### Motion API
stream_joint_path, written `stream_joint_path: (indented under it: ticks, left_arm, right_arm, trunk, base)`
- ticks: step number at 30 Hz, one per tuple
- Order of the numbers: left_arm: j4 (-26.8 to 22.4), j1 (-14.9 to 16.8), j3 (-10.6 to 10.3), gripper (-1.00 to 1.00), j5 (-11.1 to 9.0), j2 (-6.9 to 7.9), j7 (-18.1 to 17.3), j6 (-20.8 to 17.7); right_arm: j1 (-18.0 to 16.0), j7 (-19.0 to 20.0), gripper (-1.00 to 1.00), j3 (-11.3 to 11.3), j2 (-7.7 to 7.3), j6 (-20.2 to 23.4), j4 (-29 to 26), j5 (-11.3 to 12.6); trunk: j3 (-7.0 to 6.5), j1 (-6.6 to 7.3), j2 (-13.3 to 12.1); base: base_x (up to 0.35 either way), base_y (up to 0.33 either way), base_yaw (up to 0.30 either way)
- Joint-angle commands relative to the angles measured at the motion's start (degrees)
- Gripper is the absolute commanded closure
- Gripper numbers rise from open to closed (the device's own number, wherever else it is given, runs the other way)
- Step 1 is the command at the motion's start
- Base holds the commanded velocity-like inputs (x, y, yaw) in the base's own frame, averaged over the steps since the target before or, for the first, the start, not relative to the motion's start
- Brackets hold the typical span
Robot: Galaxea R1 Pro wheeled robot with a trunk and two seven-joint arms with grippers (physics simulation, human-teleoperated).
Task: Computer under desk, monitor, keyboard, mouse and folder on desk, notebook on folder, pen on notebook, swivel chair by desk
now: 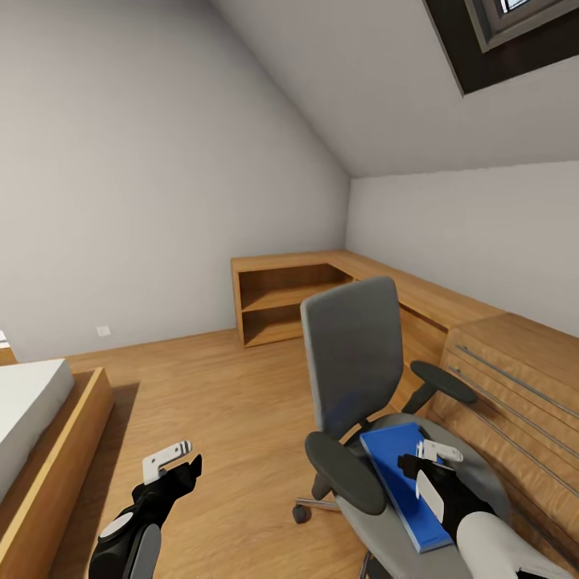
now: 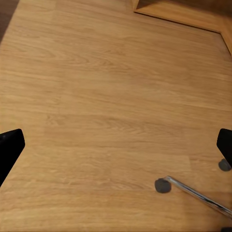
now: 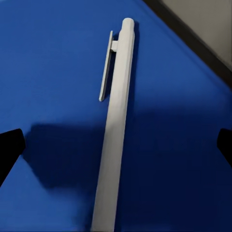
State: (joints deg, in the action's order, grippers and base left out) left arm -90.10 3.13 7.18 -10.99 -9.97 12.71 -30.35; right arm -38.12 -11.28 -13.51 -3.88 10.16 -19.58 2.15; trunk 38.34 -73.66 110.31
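Observation:
The grey swivel chair [image 1: 354, 354] stands on the wood floor with its back toward the far wall. On its seat lies the bright-blue folder [image 1: 394, 474]. My right gripper [image 1: 430, 466] hovers just above the folder's far end. In the right wrist view a pale pen [image 3: 116, 121] lies flat on the folder [image 3: 48, 58], and my right gripper [image 3: 117, 150] is open, with its dark fingertips [image 3: 9, 154] wide apart on either side of the pen and not touching it. My left gripper [image 1: 177, 462] is open and empty above bare floor, left of the chair.
Light-wood shelves [image 1: 281, 301] run along the far wall and turn into a low drawer chest [image 1: 515, 386] right of the chair. A bed [image 1: 32, 418] fills the left edge. A chair-base wheel [image 2: 162, 185] and a spoke show in the left wrist view.

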Motion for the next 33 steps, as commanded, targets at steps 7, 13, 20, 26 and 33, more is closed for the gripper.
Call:
stream_joint_path:
  ticks: [7,13,20,26,33]
  left_arm:
    - [-0.1,0.0,0.0,-1.00,-0.6,0.01,0.4,-0.2]
    - [-0.1,0.0,0.0,-1.00,-0.6,0.01,0.4,-0.2]
    - [-0.1,0.0,0.0,-1.00,-0.6,0.02,0.4,-0.2]
    - [-0.1,0.0,0.0,-1.00,-0.6,-0.01,0.4,-0.2]
    - [-0.1,0.0,0.0,-1.00,-0.6,0.02,0.4,-0.2]
  right_arm:
    - [0.0,-0.1,-1.00,0.0,-0.04,0.3,-0.1,0.2]
    - [0.0,-0.2,1.00,0.0,-0.04,0.3,-0.1,0.2]
    - [0.0,-0.3,1.00,0.0,-0.07,0.3,-0.2,0.2]
    - [0.0,-0.3,1.00,0.0,-0.08,0.3,-0.2,0.2]
    - [0.0,-0.3,1.00,0.0,-0.07,0.4,-0.3,0.2]
  trunk:
    - [0.24,-0.22,0.4]
    - [0.24,-0.22,0.4]
    - [0.24,-0.22,0.4]
    - [0.24,-0.22,0.4]
    - [0.24,-0.22,0.4]
  base:
    - [0.000,0.000,0.000]
    - [0.000,0.000,0.000]
    - [0.000,0.000,0.000]
    - [0.000,0.000,0.000]
    - [0.000,0.000,0.000]
